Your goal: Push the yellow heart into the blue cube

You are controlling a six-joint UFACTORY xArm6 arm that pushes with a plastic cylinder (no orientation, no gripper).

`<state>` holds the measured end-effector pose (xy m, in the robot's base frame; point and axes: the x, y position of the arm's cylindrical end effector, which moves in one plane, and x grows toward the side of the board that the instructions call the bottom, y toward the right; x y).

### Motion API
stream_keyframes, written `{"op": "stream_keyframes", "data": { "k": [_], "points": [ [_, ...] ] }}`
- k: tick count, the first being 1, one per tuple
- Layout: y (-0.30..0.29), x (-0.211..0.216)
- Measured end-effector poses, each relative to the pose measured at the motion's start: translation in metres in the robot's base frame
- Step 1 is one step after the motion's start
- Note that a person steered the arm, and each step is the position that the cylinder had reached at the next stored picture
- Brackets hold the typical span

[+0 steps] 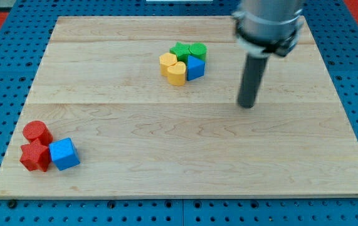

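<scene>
The yellow heart [173, 68] lies in a tight cluster near the view's top centre, touching a blue triangular block [195, 68] on its right. The blue cube [64, 154] sits far off at the view's lower left. My tip [247, 105] stands on the board to the right of the cluster, a good way from the yellow heart and very far from the blue cube.
Two green blocks [189, 51] sit just above the heart and the blue triangular block. A red cylinder [36, 132] and a red star-like block [35, 156] touch the blue cube's left side. The wooden board [179, 176] ends close below and left of them.
</scene>
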<state>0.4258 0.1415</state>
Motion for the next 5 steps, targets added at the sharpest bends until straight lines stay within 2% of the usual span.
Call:
{"op": "stream_keyframes", "data": {
  "k": [1,2,4,5],
  "points": [
    [0.008,-0.062],
    [-0.07,-0.074],
    [-0.265,-0.031],
    [-0.301,-0.026]
  ]
}}
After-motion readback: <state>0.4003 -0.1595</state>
